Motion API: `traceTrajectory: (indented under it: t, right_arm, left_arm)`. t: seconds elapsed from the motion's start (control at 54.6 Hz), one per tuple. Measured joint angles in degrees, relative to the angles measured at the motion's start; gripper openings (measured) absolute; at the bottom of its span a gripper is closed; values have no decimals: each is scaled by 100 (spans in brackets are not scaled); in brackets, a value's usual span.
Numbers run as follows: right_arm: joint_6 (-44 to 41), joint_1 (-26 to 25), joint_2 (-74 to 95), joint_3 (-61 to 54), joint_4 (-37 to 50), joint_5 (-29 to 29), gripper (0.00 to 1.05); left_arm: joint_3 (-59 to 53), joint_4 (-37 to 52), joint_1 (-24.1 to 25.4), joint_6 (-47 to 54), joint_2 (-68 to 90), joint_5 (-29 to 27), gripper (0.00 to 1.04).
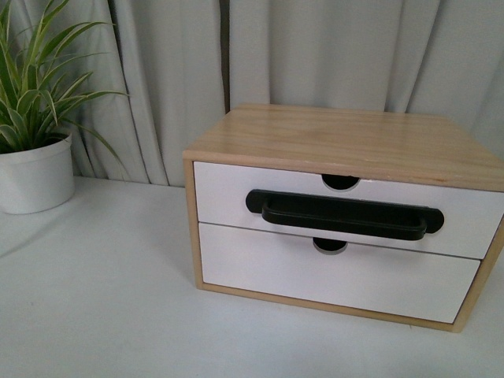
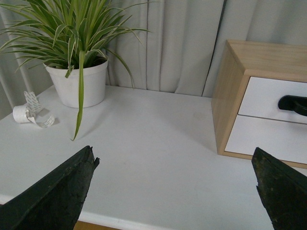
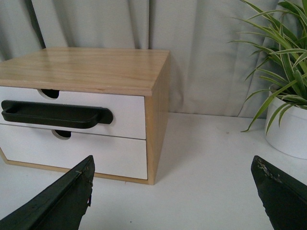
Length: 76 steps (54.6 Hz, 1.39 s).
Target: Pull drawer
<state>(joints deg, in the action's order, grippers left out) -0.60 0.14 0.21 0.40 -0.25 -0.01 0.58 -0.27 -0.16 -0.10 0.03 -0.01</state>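
Note:
A light wood cabinet (image 1: 339, 134) stands on the white table, right of centre. Its upper drawer (image 1: 224, 193) has a white front, a long black bar handle (image 1: 344, 213) and a semicircular notch in its top edge; it sits flush with the frame. Neither gripper shows in the front view. My left gripper (image 2: 173, 160) is open over bare table, well short of the cabinet, with the drawer (image 2: 266, 98) off to one side. My right gripper (image 3: 173, 165) is open too, near the cabinet's front corner, apart from the drawer (image 3: 124, 108) and its handle (image 3: 55, 114).
Below it is a plain white drawer front (image 1: 331, 279) without a handle. A potted plant (image 1: 35, 169) stands at the back left, and another plant (image 3: 290, 127) is right of the cabinet. Curled white tape (image 2: 29, 112) lies beside the left pot. Curtains hang behind.

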Motion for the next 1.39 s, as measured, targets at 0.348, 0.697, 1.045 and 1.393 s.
traceTrajectory:
  t: [0.348,0.697,1.045,1.393]
  right_arm:
    - [0,0,0,0,0,-2,96]
    - [0,-2,0,0,0,-2,96]
    - [-247,-922,2061,1043,-1047,-2258,96]
    - [-1840,-404,4492,2424,-726,-2599,96]
  left_arm:
    - [0,0,0,-2,0,0,99]
    - [0,0,0,-2,0,0,99]
    - [382,896,-1475,404,2013,-4059,99]
    - [1937,2361,-1768,2688,5517,-131,99]
